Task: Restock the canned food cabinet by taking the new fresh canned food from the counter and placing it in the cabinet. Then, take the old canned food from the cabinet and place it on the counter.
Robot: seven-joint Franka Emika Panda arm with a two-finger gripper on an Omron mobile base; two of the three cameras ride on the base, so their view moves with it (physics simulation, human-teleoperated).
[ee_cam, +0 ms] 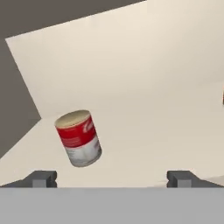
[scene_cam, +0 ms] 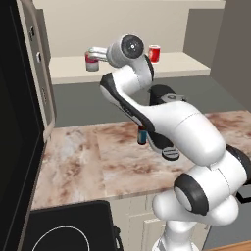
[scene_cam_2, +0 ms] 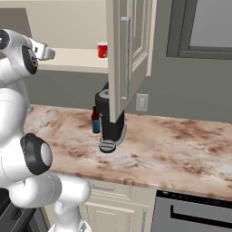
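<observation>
Fingertips point(ee_cam: 43, 178) spread wide, my gripper point(ee_cam: 112, 179) holds nothing. Old can point(ee_cam: 78, 138) sits ahead, left of center. I should shift left to straddle it, then close.

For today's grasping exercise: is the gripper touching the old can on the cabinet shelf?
Apart. In the hand view, the old can stands beyond the open gripper, with bare shelf between them.

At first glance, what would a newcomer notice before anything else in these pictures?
The white arm reaches up into the open beige wall cabinet, its end effector open just beside the old can with a red and white label at the left of the shelf. A bright red can stands further right on that shelf. Below, on the mottled brown stone counter, a dark appliance sits with a small bottle beside it.
</observation>
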